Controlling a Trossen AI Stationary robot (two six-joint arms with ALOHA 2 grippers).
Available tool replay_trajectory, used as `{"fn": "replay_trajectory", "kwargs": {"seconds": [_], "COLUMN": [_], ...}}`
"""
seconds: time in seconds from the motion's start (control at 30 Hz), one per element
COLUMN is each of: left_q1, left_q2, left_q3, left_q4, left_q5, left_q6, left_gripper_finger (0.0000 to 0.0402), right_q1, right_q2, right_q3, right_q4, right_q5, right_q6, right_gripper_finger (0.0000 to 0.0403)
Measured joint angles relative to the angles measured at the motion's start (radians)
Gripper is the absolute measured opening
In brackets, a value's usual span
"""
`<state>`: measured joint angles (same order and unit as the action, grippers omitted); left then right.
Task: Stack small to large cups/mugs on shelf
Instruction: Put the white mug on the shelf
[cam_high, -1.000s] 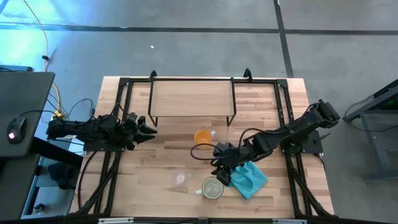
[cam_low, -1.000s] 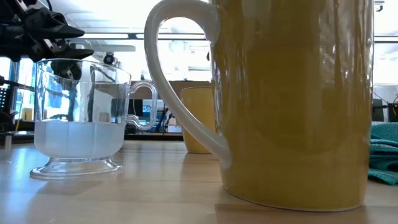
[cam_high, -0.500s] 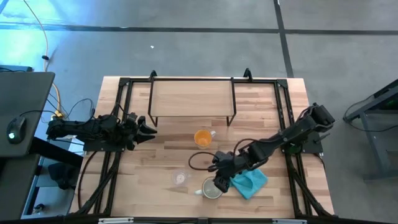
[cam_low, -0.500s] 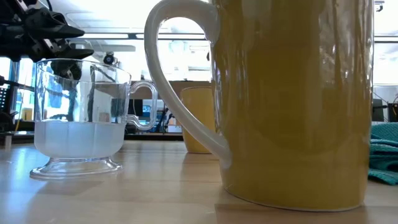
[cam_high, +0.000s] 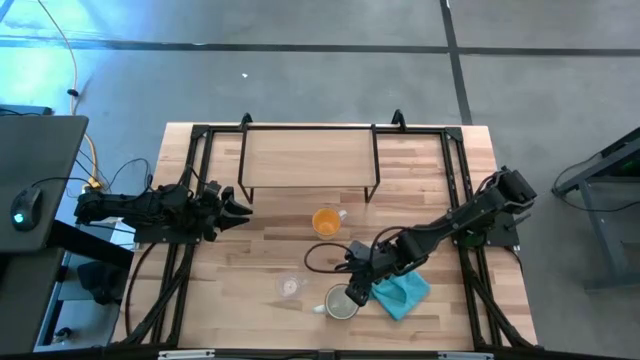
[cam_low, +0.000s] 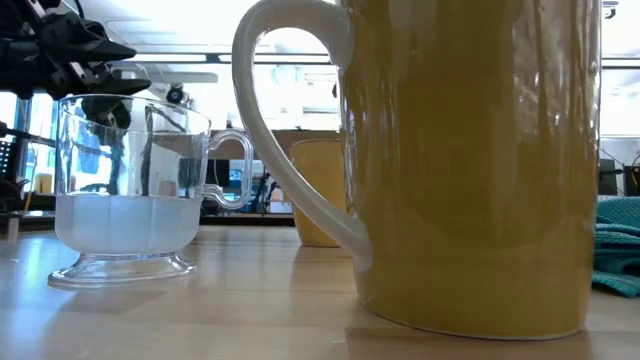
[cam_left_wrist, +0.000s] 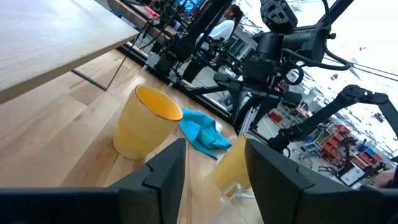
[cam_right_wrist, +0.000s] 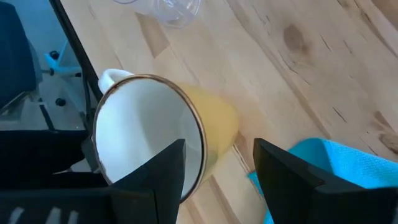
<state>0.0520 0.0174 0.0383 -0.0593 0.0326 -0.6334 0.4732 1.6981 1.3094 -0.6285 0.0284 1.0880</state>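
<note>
The yellow mug with the white inside (cam_high: 342, 303) stands upright on its base near the table's front edge, its handle (cam_right_wrist: 112, 78) turned toward the left. My right gripper (cam_high: 352, 291) hangs open just above its rim (cam_right_wrist: 200, 138), slanting down, with one finger over the hollow and one outside the wall. The clear glass cup (cam_high: 290, 286) stands to the mug's left. Farther back the orange mug (cam_high: 326, 222) stands in front of the shelf (cam_high: 310, 158). My left gripper (cam_high: 240, 208) waits open and level at the left.
A teal-blue cloth (cam_high: 405, 290) lies crumpled just right of the yellow mug, under my right arm. The shelf's black wire legs (cam_high: 375, 190) stand at the back. Bare wood lies between the orange mug and the left arm. Black frame rails (cam_high: 190, 250) run along both table sides.
My right gripper has sunk and moved toward the table's near edge, from between the orange mug and the cloth to just over the yellow mug, rolling about its own line as it went. Its fingers stayed open. No cup or mug has moved.
</note>
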Motion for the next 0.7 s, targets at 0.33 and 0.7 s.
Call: {"fn": "replay_trajectory", "kwargs": {"seconds": [0.33, 0.7], "left_q1": [0.000, 0.000], "left_q2": [0.000, 0.000], "left_q3": [0.000, 0.000], "left_q4": [-0.001, -0.001], "left_q5": [-0.012, -0.015], "left_q6": [0.000, -0.003], "left_gripper_finger": [0.0154, 0.0154], "right_q1": [0.000, 0.000], "right_q2": [0.000, 0.000], "right_q3": [0.000, 0.000], "right_q4": [0.012, 0.015], "right_q5": [-0.021, -0.066], "right_q6": [0.002, -0.075], "right_gripper_finger": [0.0181, 0.0181]}}
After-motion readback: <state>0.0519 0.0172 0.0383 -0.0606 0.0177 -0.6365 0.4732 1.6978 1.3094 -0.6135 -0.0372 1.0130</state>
